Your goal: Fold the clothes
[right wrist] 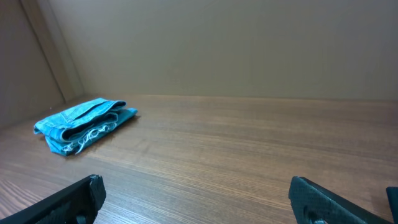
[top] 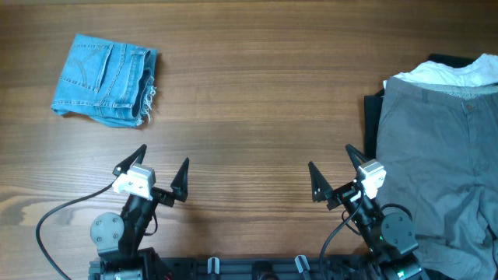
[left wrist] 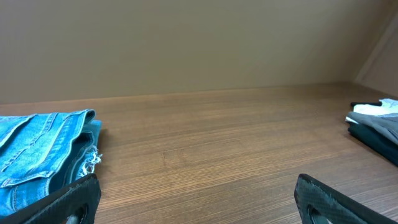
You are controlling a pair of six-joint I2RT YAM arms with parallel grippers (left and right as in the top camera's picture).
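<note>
The grey shorts [top: 440, 148] lie spread flat at the table's right edge, waistband toward the back, on top of a pile; a sliver shows in the left wrist view [left wrist: 388, 126]. My left gripper [top: 153, 168] [left wrist: 199, 202] is open and empty near the front left, over bare wood. My right gripper [top: 336, 171] [right wrist: 193, 202] is open and empty near the front right, just left of the grey shorts and not touching them.
Folded light-blue denim shorts [top: 106, 79] [left wrist: 37, 155] [right wrist: 84, 124] lie at the back left. A black garment [top: 373, 124] [left wrist: 373, 140] and a white garment [top: 455, 72] [left wrist: 373, 109] lie under the grey shorts. Black cables [top: 62, 210] run at the front edge.
</note>
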